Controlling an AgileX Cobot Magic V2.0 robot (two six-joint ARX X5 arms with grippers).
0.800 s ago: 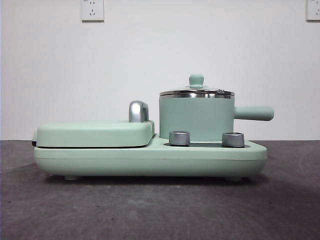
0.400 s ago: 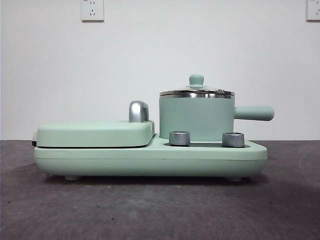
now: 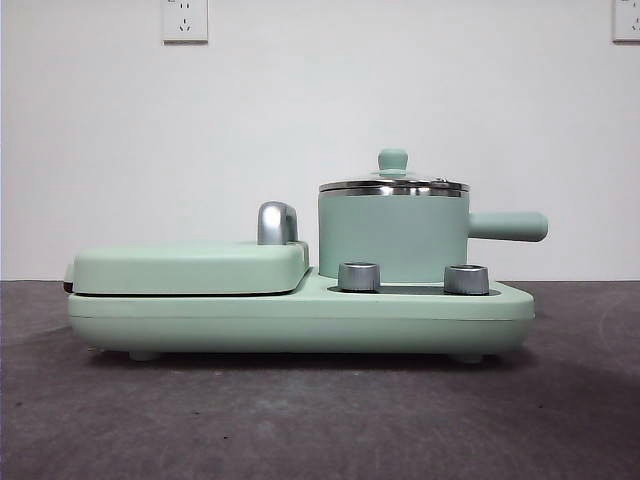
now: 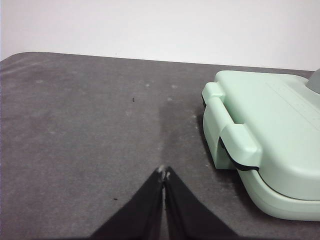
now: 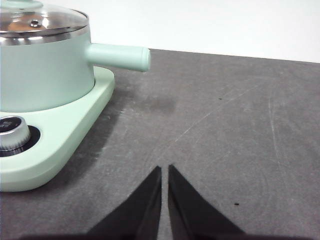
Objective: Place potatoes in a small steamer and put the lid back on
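The small steamer, a mint-green pot with a straight side handle, stands on the right of the mint-green cooker base. The glass lid with its green knob sits on the pot. The steamer also shows in the right wrist view, with the lid on it. No potato is in view. My left gripper is shut and empty above bare table beside the grill plate. My right gripper is shut and empty above the table, apart from the pot handle.
The flat hinged grill plate lies shut on the left of the base, seen also in the left wrist view. Two steel dials sit on the base front. Dark grey table spreads all around.
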